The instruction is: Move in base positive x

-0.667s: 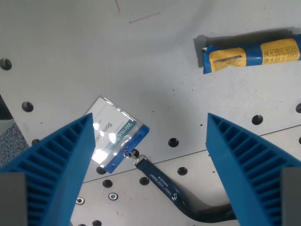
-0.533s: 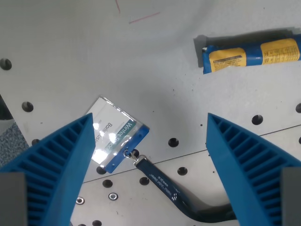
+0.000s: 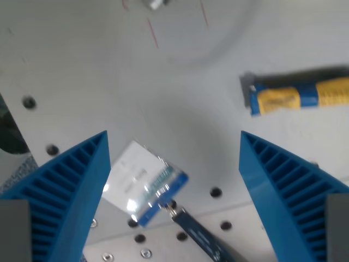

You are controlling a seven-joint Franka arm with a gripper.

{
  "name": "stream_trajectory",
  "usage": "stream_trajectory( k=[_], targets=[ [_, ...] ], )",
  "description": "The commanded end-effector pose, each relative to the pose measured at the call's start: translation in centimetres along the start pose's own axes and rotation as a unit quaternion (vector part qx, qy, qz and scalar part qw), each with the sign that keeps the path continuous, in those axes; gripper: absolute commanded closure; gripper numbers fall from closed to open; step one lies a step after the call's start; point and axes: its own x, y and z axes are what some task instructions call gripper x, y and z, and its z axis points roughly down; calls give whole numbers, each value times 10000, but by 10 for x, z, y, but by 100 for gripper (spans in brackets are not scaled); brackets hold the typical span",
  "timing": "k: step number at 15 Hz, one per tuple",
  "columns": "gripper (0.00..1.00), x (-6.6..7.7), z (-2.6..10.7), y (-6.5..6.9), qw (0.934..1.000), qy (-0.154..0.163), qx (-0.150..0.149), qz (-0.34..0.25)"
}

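Observation:
My gripper (image 3: 173,143) is open and empty, its two blue ribbed fingers (image 3: 65,191) standing wide apart at the bottom corners of the wrist view. It hovers above a grey perforated table (image 3: 163,98). Between the fingers, below, lies a name badge in a clear sleeve (image 3: 143,184), clipped to a dark blue lanyard (image 3: 199,240) that runs off toward the bottom. The picture is blurred by motion.
A blue and yellow wrapped bar (image 3: 297,97) lies at the wrist view's right. Thin red marks (image 3: 153,33) cross the table near the top. A small pale object (image 3: 155,4) sits at the top edge. A dark area (image 3: 10,134) shows at the left edge.
The whole scene has shifted down and slightly right in the picture, so the camera has moved. More table shows at the top. The fingers stay equally open. The things on the table have not moved.

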Motion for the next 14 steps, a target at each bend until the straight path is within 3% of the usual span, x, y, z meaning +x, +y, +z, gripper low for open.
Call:
stream_trajectory(
  k=[1,14],
  targets=[
    [0,19,-1,-12,9998,-169,-122,22],
    [0,84,8,-46,9998,-169,-122,22]
  ],
)
